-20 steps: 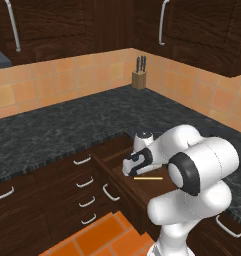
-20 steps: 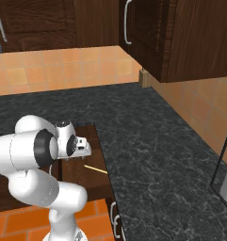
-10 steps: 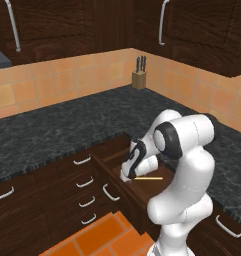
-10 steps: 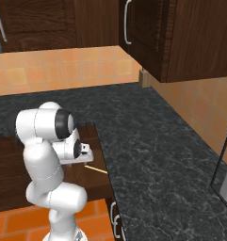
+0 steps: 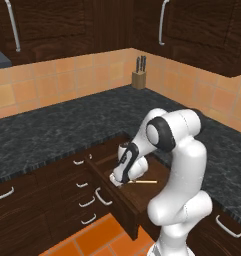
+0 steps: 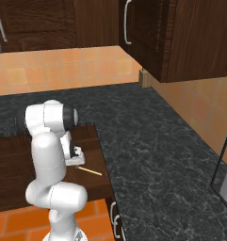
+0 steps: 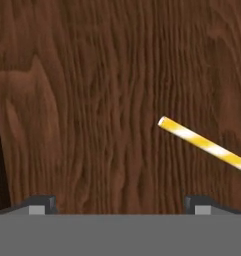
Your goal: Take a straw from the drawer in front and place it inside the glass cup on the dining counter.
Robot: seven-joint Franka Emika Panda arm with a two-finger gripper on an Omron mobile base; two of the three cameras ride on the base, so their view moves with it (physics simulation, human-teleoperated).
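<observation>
Inside the pulled-out drawer [image 5: 142, 192], the gripper [image 5: 118, 178] hangs low over the wood floor, jaws spread wide and empty; just to its right the straw [image 5: 143, 182] lies flat on the drawer bottom, striped yellow and white in the hand view [image 7: 204, 144], its near end ahead of the fingertips [image 7: 41, 203].
</observation>
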